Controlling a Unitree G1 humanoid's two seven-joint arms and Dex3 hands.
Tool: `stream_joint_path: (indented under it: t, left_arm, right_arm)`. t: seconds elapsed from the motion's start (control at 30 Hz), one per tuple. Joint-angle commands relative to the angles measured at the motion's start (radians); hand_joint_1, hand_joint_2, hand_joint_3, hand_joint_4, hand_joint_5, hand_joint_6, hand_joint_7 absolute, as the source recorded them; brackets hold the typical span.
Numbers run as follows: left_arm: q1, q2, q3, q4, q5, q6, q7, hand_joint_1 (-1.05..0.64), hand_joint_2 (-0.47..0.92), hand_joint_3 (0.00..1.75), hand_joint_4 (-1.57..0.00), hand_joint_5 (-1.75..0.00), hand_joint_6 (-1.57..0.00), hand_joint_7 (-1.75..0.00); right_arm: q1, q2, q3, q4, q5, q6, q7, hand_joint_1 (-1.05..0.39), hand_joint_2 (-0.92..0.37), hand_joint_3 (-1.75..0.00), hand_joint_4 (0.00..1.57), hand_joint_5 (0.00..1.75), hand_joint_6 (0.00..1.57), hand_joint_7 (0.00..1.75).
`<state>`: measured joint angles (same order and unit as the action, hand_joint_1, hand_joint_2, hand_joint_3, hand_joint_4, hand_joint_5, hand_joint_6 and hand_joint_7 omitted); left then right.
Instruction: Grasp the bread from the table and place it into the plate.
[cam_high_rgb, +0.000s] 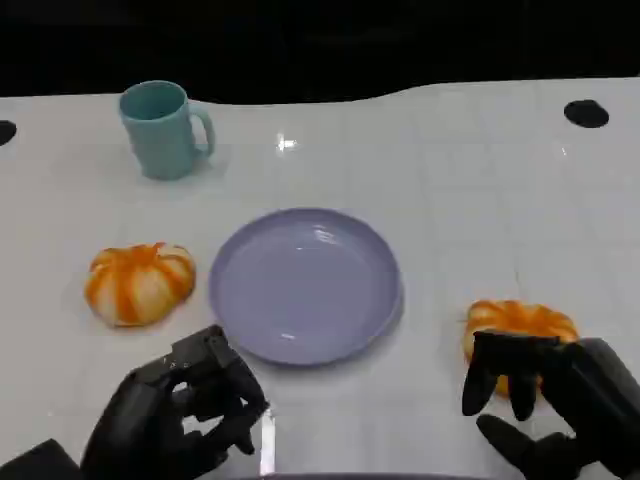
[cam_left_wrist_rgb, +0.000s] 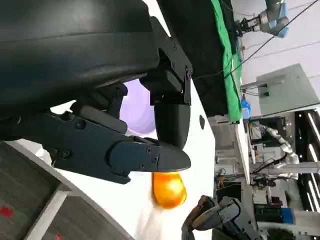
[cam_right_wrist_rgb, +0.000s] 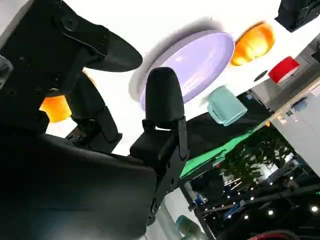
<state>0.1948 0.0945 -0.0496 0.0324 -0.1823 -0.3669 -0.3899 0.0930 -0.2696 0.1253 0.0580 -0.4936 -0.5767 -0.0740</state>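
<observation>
White glossy table (cam_high_rgb: 450, 200) with faint grid lines carries everything; its far edge curves against a black backdrop, with dark round holes near the far left and far right corners. Lavender plate (cam_high_rgb: 305, 285), smooth and round with a shallow raised rim, sits at the table's middle, nothing in it. My left hand (cam_high_rgb: 175, 415), matte black hard shell, hovers at the near edge toward the left corner, just short of the plate's near rim; fingers loosely curled but apart, holding nothing. My right hand (cam_high_rgb: 560, 400), same black build, is at the near right corner, fingers spread apart and held in the air just short of one bread (cam_high_rgb: 520, 325). They do not touch it; not clamped on it. That bread is a glossy orange-and-cream bun, rounded and lobed, lying on the table to the plate's right, apart from it. Second bread (cam_high_rgb: 140, 283), same pumpkin-like ribbed shape, lies toward the left edge, just beside the plate's left rim and not touching. Teal cup (cam_high_rgb: 162, 130), smooth cylinder with a side handle, stands upright near the far left corner, well apart from the rest. Nothing lies between either bun and the plate.
</observation>
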Motion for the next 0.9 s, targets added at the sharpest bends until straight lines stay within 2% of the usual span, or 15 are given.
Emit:
stream_joint_path:
  t: [0.03, 0.43, 0.9]
  left_arm:
    - [0.000, 0.014, 0.008, -0.003, -0.007, 0.003, -0.007, -0.53, 0.92, 0.29, -0.71, -1.75, -0.62, -1.55]
    - [0.000, 0.016, 0.010, 0.002, -0.008, -0.002, -0.011, -0.52, 0.92, 0.29, -0.70, -1.75, -0.61, -1.56]
    - [-0.005, 0.016, 0.012, 0.012, -0.009, -0.013, -0.014, -0.51, 0.92, 0.29, -0.70, -1.75, -0.61, -1.56]
  right_arm:
    - [0.002, -0.010, 0.002, -0.003, 0.008, 0.000, -0.004, -0.07, -0.14, -1.36, 0.90, 1.72, 0.75, 1.46]
    - [-0.001, -0.011, 0.003, 0.004, 0.006, -0.010, -0.012, -0.06, -0.14, -1.35, 0.90, 1.71, 0.75, 1.45]
    - [0.003, -0.007, 0.001, -0.014, -0.001, 0.013, -0.009, -0.06, -0.15, -1.31, 0.89, 1.67, 0.75, 1.42]
